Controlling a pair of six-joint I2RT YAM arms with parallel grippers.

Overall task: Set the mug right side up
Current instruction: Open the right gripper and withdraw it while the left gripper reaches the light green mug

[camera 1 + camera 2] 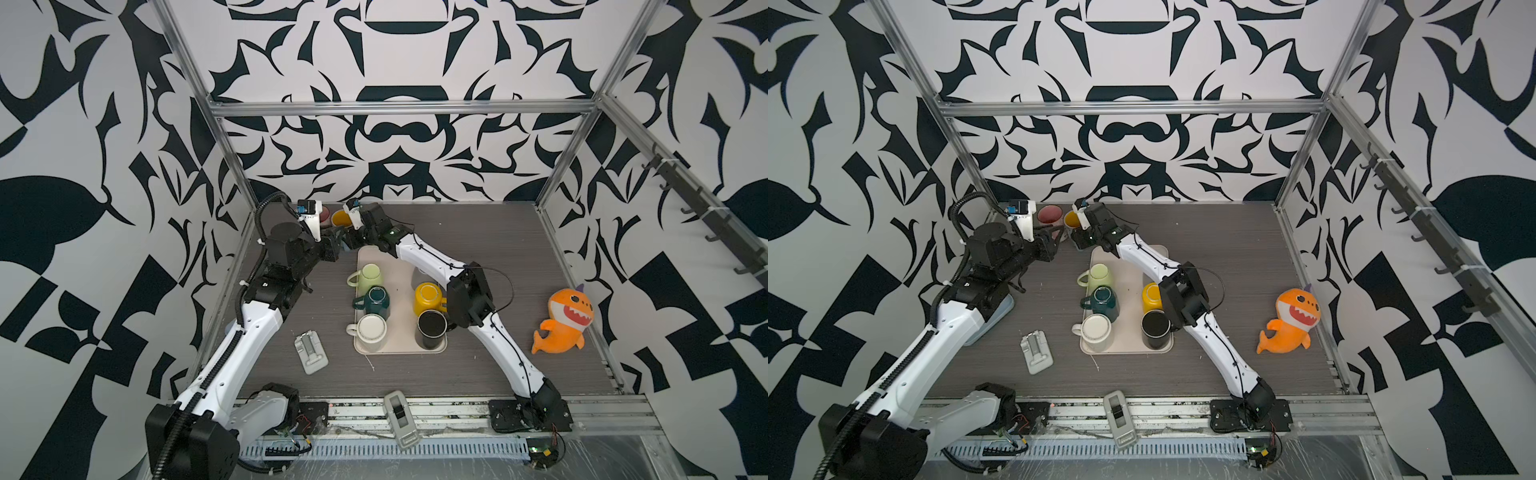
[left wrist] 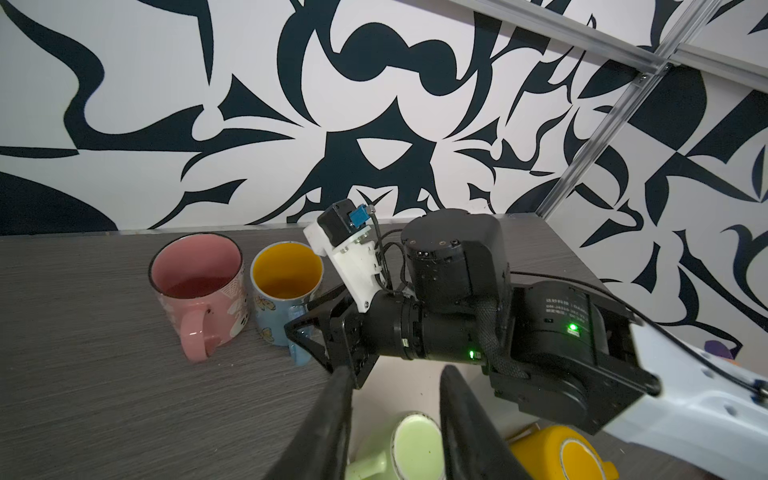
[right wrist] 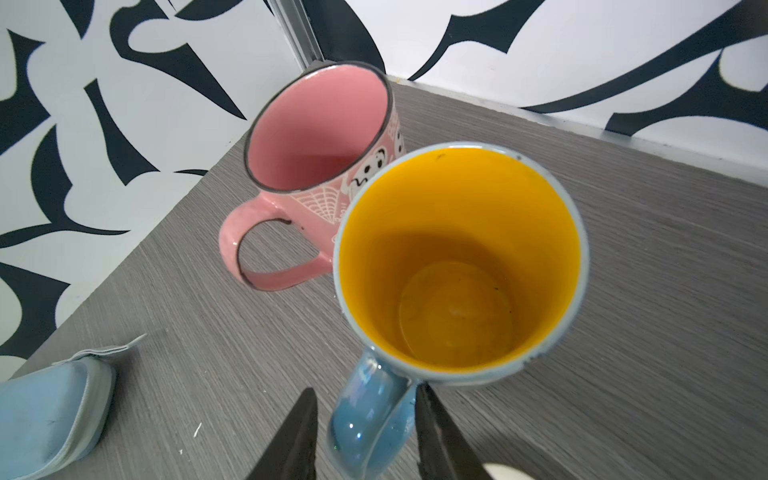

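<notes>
**Release at the handle: widen, then back straight out**

Left gripper [image 2: 395, 386] hangs part-open and empty, and is best held clear. Right gripper [image 3: 365, 390] has its jaws parted either side of the blue loop handle [image 3: 374, 419]. I judge they should widen fully, then back out along the handle's line, nudging neither mug. Just right of the pink ceramic mug [image 3: 320, 129], the glossy blue ceramic mug with yellow inside [image 3: 457, 257] stands mouth up on the grey wood-grain table [image 3: 644, 311], near the back wall.
</notes>
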